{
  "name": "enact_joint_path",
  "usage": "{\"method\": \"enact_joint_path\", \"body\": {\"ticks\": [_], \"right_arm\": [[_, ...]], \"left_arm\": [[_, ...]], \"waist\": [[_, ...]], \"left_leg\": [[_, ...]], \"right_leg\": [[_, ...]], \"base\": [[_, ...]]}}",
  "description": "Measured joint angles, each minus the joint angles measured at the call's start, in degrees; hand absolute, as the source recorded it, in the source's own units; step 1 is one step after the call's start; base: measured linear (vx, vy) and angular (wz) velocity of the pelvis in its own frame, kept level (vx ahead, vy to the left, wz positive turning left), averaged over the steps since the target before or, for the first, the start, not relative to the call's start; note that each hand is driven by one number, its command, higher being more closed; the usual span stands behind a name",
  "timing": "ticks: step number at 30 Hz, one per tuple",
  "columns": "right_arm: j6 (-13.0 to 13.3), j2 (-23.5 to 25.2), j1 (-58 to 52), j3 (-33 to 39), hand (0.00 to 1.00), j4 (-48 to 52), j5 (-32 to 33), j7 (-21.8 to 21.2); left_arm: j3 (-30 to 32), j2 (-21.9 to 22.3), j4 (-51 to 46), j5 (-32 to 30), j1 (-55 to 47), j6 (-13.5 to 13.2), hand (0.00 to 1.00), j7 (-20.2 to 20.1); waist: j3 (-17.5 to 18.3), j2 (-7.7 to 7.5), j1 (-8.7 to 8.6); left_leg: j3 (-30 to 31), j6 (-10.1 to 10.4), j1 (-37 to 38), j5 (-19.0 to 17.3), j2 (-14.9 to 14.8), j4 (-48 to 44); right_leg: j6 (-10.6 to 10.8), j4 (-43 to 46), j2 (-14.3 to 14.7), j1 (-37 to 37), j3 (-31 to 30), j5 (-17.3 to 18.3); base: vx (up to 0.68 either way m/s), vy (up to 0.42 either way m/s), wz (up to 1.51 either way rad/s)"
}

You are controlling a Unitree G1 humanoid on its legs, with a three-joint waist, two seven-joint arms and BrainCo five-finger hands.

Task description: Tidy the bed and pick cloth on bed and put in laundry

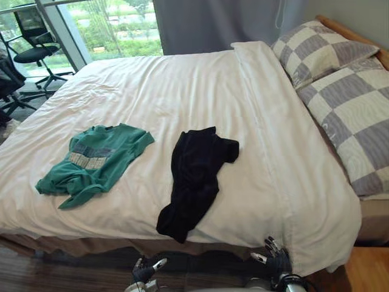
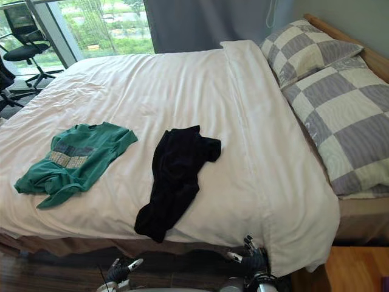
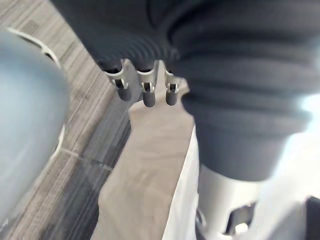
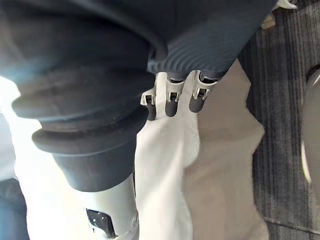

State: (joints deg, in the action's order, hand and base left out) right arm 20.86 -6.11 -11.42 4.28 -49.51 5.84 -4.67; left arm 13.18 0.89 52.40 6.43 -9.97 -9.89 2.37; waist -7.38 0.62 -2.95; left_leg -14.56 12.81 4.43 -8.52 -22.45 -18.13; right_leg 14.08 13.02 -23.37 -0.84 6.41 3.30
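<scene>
A green T-shirt (image 1: pixel 91 161) lies crumpled on the white duvet (image 1: pixel 200 85) at the bed's near left. A black garment (image 1: pixel 194 176) is spread in the middle, its lower end reaching the bed's front edge. Below that edge, my left hand (image 1: pixel 144 271) hangs under the black garment with relaxed fingers (image 3: pixel 145 90) and holds nothing. My right hand (image 1: pixel 276 258) is low beside the duvet's hanging near-right corner. Its fingers (image 4: pixel 170 97) are also loose and empty. Both hands are apart from the clothes.
Two grey-and-cream checked pillows (image 1: pixel 316 48) (image 1: pixel 358 121) lie along the wooden headboard on the right. A grey curtain (image 1: pixel 213 21) and a window stand behind the bed. Black office chairs (image 1: pixel 33 36) are at the far left. A wooden bedside table shows at lower right.
</scene>
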Motion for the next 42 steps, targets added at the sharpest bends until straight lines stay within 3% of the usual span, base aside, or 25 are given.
{"method": "enact_joint_path", "body": {"ticks": [1, 2, 4, 5, 6, 7, 9, 10, 11, 13, 15, 16, 18, 20, 24, 27, 30, 32, 33, 34, 35, 36, 38, 40, 42], "right_arm": [[-0.2, 0.6, 0.0, 0.0, 0.0, -1.6, -0.5, 0.3], [-0.9, 2.6, 0.5, 0.5, 0.0, -4.1, -1.0, 0.6], [-0.9, 2.9, 3.4, -1.5, 0.0, -6.8, -3.7, 0.5], [-0.4, 3.5, 4.2, -3.1, 0.0, -7.0, -4.3, -0.1], [-0.1, 3.8, 4.6, -3.8, 0.0, -7.0, -4.2, -0.6], [0.2, 3.8, 5.7, -6.5, 0.0, -6.5, -4.1, -2.1], [0.0, 3.8, 6.0, -7.9, 0.0, -4.5, -3.5, -3.3], [-0.3, 3.6, 5.9, -8.7, 0.0, -3.9, -2.8, -3.5], [-0.7, 3.1, 6.1, -8.8, 0.0, -3.8, -2.6, -3.7], [-1.3, 2.2, 6.1, -9.4, 0.0, -3.7, -1.8, -4.1], [-1.4, 1.6, 6.8, -11.3, 0.0, -4.2, -1.2, -4.2], [-1.4, 0.9, 7.8, -12.5, 0.0, -4.7, -1.0, -4.4], [-1.5, -0.3, 8.9, -13.9, 0.0, -4.7, -0.7, -4.4], [-3.4, -1.3, 9.9, -15.8, 0.0, -3.2, -0.7, -3.0], [-4.5, -1.1, 8.7, -13.6, 0.0, -0.9, 1.6, -2.0], [-4.8, -1.0, 7.7, -11.0, 0.0, 0.5, 1.4, -3.5], [-4.8, -1.6, 5.7, -8.9, 0.0, -1.0, 0.3, -4.0], [-3.4, -2.0, 5.7, -8.6, 0.0, -1.9, 0.6, -4.5], [-2.7, -0.7, 6.8, -8.6, 0.0, -5.6, 0.5, -4.4], [-2.2, 0.6, 6.8, -9.5, 0.0, -7.5, 0.3, -5.2], [-1.6, 1.6, 7.1, -10.8, 0.0, -8.3, 0.3, -5.8], [-0.7, 2.6, 7.6, -12.1, 0.0, -8.2, 0.3, -5.7], [0.1, 3.5, 8.5, -12.3, 0.0, -8.1, 0.3, -5.8], [0.2, 3.1, 8.8, -13.4, 0.0, -7.8, 1.0, -5.6], [-0.1, 2.1, 8.6, -13.4, 0.0, -7.9, 3.2, -5.2]], "left_arm": [[-0.2, -0.4, 0.0, -0.1, 0.1, 0.0, 0.0, -0.2], [-0.2, -2.9, 0.7, -0.5, 0.0, 0.3, 0.0, 0.3], [-0.3, -4.9, 3.2, -0.4, -0.3, 1.0, 0.0, 0.8], [-0.9, -5.1, 3.2, -0.5, -0.2, 1.2, 0.0, 1.1], [-1.8, -5.4, 3.2, -0.5, -0.1, 1.4, 0.0, 1.1], [-4.0, -5.9, 3.3, -0.6, 0.4, 2.1, 0.0, 0.9], [-7.5, -6.0, 3.3, -0.8, 2.1, 2.8, 0.0, 0.4], [-10.2, -5.9, 3.3, -1.2, 3.4, 3.5, 0.0, 0.4], [-11.1, -5.7, 3.4, -1.4, 4.1, 4.1, 0.0, 0.4], [-14.9, -4.6, 3.3, -1.6, 4.9, 4.8, 0.0, 1.0], [-15.7, -3.6, 3.2, -2.1, 5.0, 5.1, 0.0, 2.2], [-16.6, -3.3, 2.8, -2.5, 5.3, 5.0, 0.0, 3.4], [-16.7, -3.5, 0.7, -2.1, 5.4, 3.8, 0.0, 4.2], [-14.5, -3.2, -2.2, -0.7, 4.8, 1.4, 0.0, 4.1], [-12.2, -2.9, -2.4, -0.5, 2.5, -1.1, 0.0, 2.6], [-10.4, -2.7, -2.2, 0.9, 1.3, -2.0, 0.0, 0.7], [-10.3, -2.0, -2.2, 2.1, 1.9, -3.1, 0.0, -0.2], [-10.5, 0.2, -0.7, 3.4, 2.3, -3.2, 0.0, 0.0], [-10.7, -0.9, 0.7, 4.2, 3.6, -2.5, 0.0, 0.3], [-11.1, -2.6, 0.8, 4.4, 4.2, -2.2, 0.0, 0.8], [-10.8, -4.6, 0.8, 4.4, 4.5, -1.8, 0.0, 1.9], [-10.7, -6.1, 0.8, 4.4, 4.4, -1.5, 0.0, 2.7], [-10.7, -6.6, 1.0, 4.4, 4.3, -1.2, 0.0, 3.2], [-11.5, -5.9, 1.3, 5.2, 4.0, -0.4, 0.0, 4.1], [-11.9, -5.0, 1.2, 6.6, 4.4, -0.3, 0.0, 5.4]], "waist": [[0.1, -0.73, -0.02], [0.9, -2.51, 0.62], [1.7, -2.54, 1.99], [1.8, -2.49, 3.13], [1.8, -2.4, 3.03], [1.9, -2.08, 2.16], [1.9, -1.44, 1.96], [1.9, -1.25, 1.5], [1.7, -0.99, 0.89], [1.2, 1.18, 0.44], [1.2, 1.4, 0.79], [0.4, 1.72, 0.61], [-2.2, 1.07, 0.7], [-4.9, 2.11, 0.73], [-5.0, 2.03, 0.55], [-4.7, 1.46, 0.09], [-3.6, -0.08, -0.51], [-2.4, 2.02, -1.22], [-1.5, -0.02, -1.11], [-0.5, -1.54, -0.7], [0.5, -2.29, 0.74], [0.6, -2.29, 0.93], [0.8, -1.87, 0.88], [1.3, -0.27, 0.5], [1.8, 0.68, 1.0]], "left_leg": [[-0.4, 2.5, 0.4, -1.4, 1.4, -0.6], [-2.0, 2.3, 0.1, -3.1, 3.3, -2.1], [-8.1, 1.3, 2.6, -2.2, 1.9, 1.3], [-10.8, 0.5, 4.2, -0.6, 2.6, 4.5], [-11.4, -0.1, 4.2, 0.4, 2.7, 6.1], [-11.5, -0.9, 3.2, 2.4, 3.4, 8.7], [-10.4, -2.0, 1.1, 4.8, 5.2, 11.7], [-8.8, -2.7, -0.2, 5.8, 6.7, 12.4], [-7.9, -2.8, -0.9, 5.9, 6.8, 12.4], [-5.4, -3.5, -0.4, 7.1, 7.7, 14.5], [-3.7, -5.5, -0.8, 7.2, 8.7, 14.7], [-1.9, -6.5, -3.7, 6.8, 9.4, 9.0], [0.2, -6.5, -8.4, 6.8, 9.6, -1.9], [3.1, -2.8, -16.0, 9.0, 8.8, -18.0], [-0.5, -2.9, -13.7, 8.5, 9.3, -14.5], [-0.5, -5.2, -9.1, 7.2, 4.6, -3.9], [-0.5, -5.4, -7.4, 7.5, 3.3, 2.4], [-0.3, -4.0, -6.7, 8.1, 3.8, 4.3], [-0.8, 1.1, -5.2, 5.4, 6.2, 5.1], [-0.3, 0.5, -5.7, 5.5, 8.1, 5.7], [-0.5, 0.4, -5.6, 5.5, 7.6, 6.7], [-0.5, -0.5, -5.2, 6.2, 6.9, 8.4], [-0.6, -1.4, -4.4, 7.5, 6.9, 11.1], [0.0, -2.3, -4.6, 9.0, 7.8, 13.9], [1.0, -2.3, -4.3, 10.4, 8.8, 16.6]], "right_leg": [[0.2, -1.9, -1.6, 1.0, -0.5, -2.0], [-1.6, -6.8, -2.8, 1.6, -0.1, -10.1], [-8.0, -12.1, -0.4, 0.3, 6.7, -24.2], [-9.8, -8.0, 0.9, -1.2, 14.1, -21.9], [-9.6, -6.1, 2.2, -1.4, 16.4, -20.2], [-7.8, -3.8, 6.6, -1.4, 17.6, -13.6], [-7.0, -3.9, 12.5, -1.3, 15.9, -4.2], [-8.7, -6.2, 15.7, -0.3, 13.2, 0.7], [-8.8, -7.4, 16.6, 0.4, 10.9, 0.0], [-9.4, -7.8, 16.7, 1.6, 8.9, -0.2], [-9.3, -8.1, 16.1, 1.9, 9.5, 0.1], [-9.0, -6.5, 14.3, 1.6, 9.6, 1.5], [-8.8, -2.2, 12.0, 0.7, 9.3, 3.8], [-8.3, 4.9, 9.1, -0.7, 9.2, 7.2], [-7.5, 5.9, 5.4, -1.1, 9.0, 7.2], [-6.5, 6.3, 4.1, -2.3, 7.3, 6.5], [-1.7, 5.8, -0.9, -2.7, 7.1, 4.7], [0.4, 2.7, -1.6, -1.2, 7.5, 2.5], [0.7, -0.3, -3.7, 1.1, 6.8, 0.5], [0.4, -1.7, -2.5, 1.7, 6.4, -1.7], [-2.9, -2.4, -0.6, 1.5, 10.2, -4.1], [-3.9, -2.3, 2.1, 1.6, 12.9, -4.4], [-2.5, -2.8, 5.7, 1.5, 14.0, -2.8], [-4.3, -9.1, 11.7, 3.3, 11.7, -0.3], [-4.9, -12.9, 12.5, 4.5, 10.2, -2.1]], "base": [[-0.11, 0.711, -0.25], [-0.08, 0.608, -0.54], [-0.1, 0.538, -1.02], [-0.09, 0.448, -0.92], [-0.05, 0.298, -0.45], [-0.04, 0.203, -0.05], [-0.02, 0.183, 0.21], [-0.01, 0.098, 0.45], [-0.02, 0.065, 0.7], [-0.03, 0.061, 0.52], [-0.03, 0.019, 0.23], [-0.05, 0.022, 0.34], [-0.11, 0.036, 0.34], [-0.16, 0.062, 0.21], [-0.06, 0.128, 0.01], [-0.02, 0.162, -0.16], [0.02, 0.363, 0.18], [0.03, 0.513, 0.21], [0.1, 0.547, 0.38], [0.14, 0.503, 0.29], [0.16, 0.29, 0.16], [0.12, 0.178, 0.02], [0.08, 0.123, 0.06], [0.06, 0.088, 0.31], [0.03, 0.046, 0.32]]}}
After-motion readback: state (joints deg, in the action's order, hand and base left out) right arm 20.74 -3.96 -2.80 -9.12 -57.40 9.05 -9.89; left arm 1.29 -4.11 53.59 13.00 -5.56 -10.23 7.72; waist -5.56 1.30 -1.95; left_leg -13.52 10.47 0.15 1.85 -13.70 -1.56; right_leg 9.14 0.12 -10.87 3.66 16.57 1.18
